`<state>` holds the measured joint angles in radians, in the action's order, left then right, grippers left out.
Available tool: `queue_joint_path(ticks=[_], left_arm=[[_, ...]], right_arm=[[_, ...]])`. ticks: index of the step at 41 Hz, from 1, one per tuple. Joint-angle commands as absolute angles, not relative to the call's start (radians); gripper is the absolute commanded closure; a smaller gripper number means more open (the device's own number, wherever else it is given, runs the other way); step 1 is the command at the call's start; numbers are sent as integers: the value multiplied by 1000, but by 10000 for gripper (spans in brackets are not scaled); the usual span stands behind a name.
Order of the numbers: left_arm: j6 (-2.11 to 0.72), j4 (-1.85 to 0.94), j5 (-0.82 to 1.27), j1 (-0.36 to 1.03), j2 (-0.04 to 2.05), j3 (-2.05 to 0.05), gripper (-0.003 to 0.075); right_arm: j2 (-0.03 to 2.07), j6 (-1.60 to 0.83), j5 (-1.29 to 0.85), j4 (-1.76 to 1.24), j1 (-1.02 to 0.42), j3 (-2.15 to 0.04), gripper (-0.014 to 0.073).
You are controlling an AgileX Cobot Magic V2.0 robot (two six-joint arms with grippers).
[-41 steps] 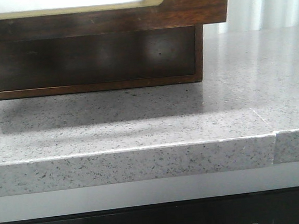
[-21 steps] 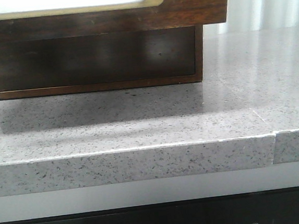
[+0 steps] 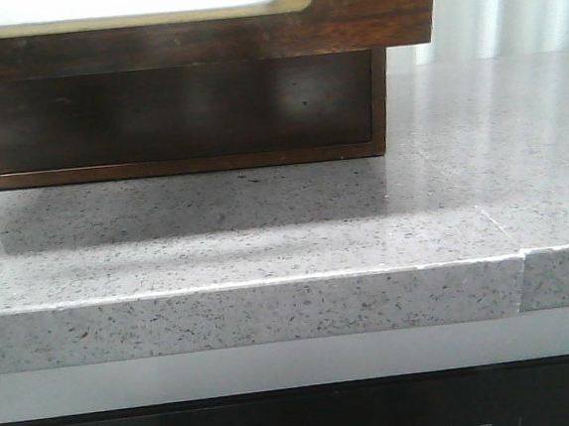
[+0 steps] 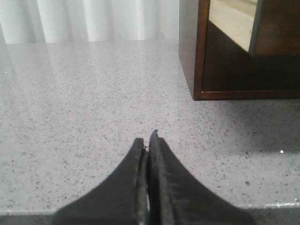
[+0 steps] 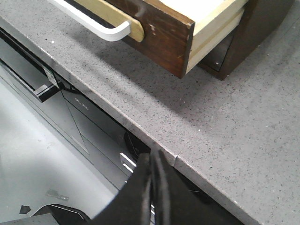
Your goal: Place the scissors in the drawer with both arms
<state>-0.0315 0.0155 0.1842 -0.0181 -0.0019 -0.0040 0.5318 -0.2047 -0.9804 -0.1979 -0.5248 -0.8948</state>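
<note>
The drawer (image 5: 164,33) stands pulled open, jutting over the grey desk (image 3: 266,225). No scissors appear in any view — their direction and nearer arm cannot be judged. Left gripper (image 4: 148,140) fingers pressed together, empty; right gripper (image 5: 152,159) likewise, at the desk's front edge.

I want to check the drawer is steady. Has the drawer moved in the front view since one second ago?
No. The drawer front keeps the same overhang past the cabinet below it, and its right corner sits at the same spot.
</note>
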Motion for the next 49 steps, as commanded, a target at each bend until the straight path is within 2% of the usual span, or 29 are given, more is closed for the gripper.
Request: queue_joint_path(ticks=[1, 49], left_arm=[[-13, 14, 38, -11, -23, -1, 741], [-13, -18, -72, 21, -23, 28, 741]], right_arm=[[538, -203, -917, -207, -519, -918, 711], [538, -203, -918, -207, -519, -918, 711]])
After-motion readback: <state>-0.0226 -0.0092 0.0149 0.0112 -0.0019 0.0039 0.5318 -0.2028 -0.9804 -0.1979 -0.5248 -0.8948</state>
